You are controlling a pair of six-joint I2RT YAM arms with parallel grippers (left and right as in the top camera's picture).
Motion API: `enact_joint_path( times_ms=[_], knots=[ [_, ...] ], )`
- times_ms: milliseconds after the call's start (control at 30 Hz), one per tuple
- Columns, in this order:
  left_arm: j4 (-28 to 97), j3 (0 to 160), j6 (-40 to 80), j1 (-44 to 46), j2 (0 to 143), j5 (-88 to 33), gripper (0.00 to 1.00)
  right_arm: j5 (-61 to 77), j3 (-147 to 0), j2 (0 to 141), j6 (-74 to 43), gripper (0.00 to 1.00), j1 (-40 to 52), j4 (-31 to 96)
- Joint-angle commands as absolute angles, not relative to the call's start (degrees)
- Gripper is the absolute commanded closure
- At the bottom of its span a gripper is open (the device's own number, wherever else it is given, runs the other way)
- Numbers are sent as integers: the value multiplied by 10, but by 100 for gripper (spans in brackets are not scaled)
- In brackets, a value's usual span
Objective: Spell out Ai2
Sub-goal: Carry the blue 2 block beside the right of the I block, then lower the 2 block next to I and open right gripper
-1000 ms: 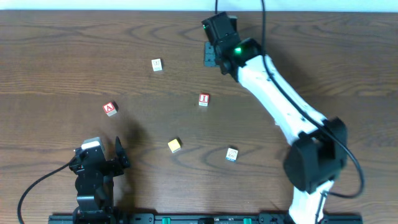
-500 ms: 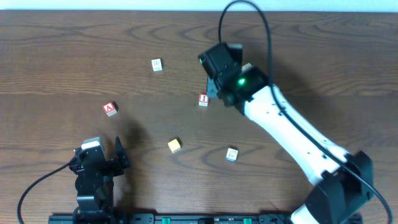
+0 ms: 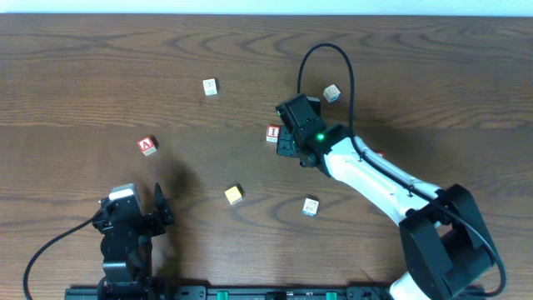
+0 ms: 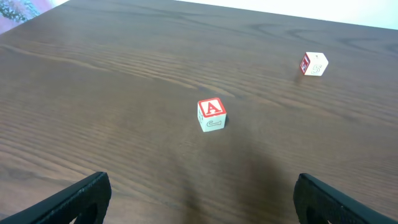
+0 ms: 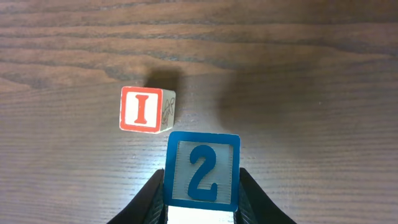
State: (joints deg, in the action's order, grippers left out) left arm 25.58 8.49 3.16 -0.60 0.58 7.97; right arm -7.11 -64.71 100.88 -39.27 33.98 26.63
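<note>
The blue-faced "2" cube (image 5: 203, 163) is clamped between the fingers of my right gripper (image 5: 202, 186), just off the table. It hangs close to the right of the red-faced "I" cube (image 5: 146, 110), with a small gap between them. From overhead, the right gripper (image 3: 289, 142) sits beside the "I" cube (image 3: 273, 133) and hides the "2". The red "A" cube (image 3: 147, 145) lies apart at the left; the left wrist view shows the "A" cube (image 4: 211, 115) ahead of my left gripper (image 4: 202, 211). That left gripper (image 3: 139, 208) rests open near the front edge, holding nothing.
A pale cube (image 3: 210, 87) lies at the back, also in the left wrist view as the pale cube (image 4: 314, 63). A yellow cube (image 3: 234, 195) and a light cube (image 3: 310, 207) lie toward the front. A wooden cube (image 3: 332, 92) sits behind the right arm.
The right arm has swung from the back of the table toward the front, carrying the "2" cube down beside the "I" cube. The left arm has not moved.
</note>
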Motion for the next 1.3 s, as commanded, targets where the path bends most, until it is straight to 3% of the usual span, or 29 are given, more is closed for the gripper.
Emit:
enact_joint_path(
  times_ms=[0, 1267],
  knots=[
    [258, 74, 36, -7, 3, 90, 5, -88, -642, 1014, -391, 99, 333, 258],
    [258, 74, 36, -7, 3, 90, 5, -122, -643, 1089, -381, 98, 329, 169]
  ],
)
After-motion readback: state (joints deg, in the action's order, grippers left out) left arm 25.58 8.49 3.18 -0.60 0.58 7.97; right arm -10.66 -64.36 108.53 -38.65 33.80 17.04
